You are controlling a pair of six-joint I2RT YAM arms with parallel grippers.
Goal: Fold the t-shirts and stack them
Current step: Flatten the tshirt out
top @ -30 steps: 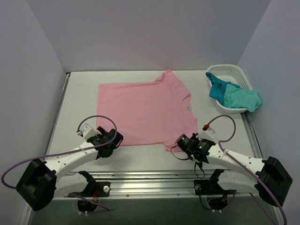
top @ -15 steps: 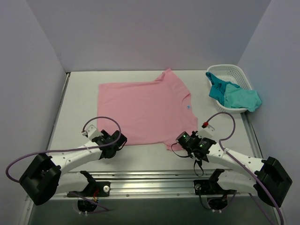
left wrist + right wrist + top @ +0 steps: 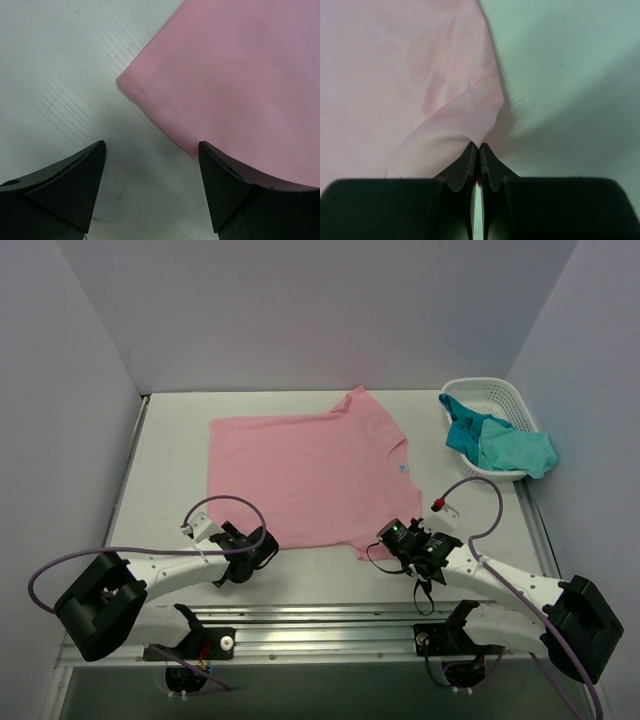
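A light pink t-shirt (image 3: 310,475) lies spread flat on the white table. My right gripper (image 3: 392,537) is shut on its near right sleeve corner (image 3: 480,131), and the cloth puckers up into the jaws. My left gripper (image 3: 262,547) is open at the shirt's near left hem corner (image 3: 127,84); its two black fingers (image 3: 75,180) stand wide apart, one on bare table and the other at the hem's edge, with nothing between them. Teal and turquoise t-shirts (image 3: 500,445) lie bunched in the basket at the right.
A white lattice basket (image 3: 487,392) stands at the back right by the wall, with cloth hanging over its front rim. Grey walls close the table in on the left, back and right. A metal rail (image 3: 320,620) runs along the near edge.
My left gripper has slid right along the near hem to the shirt's corner; its jaws narrowed slightly. The right gripper has kept its hold and crept slightly forward.
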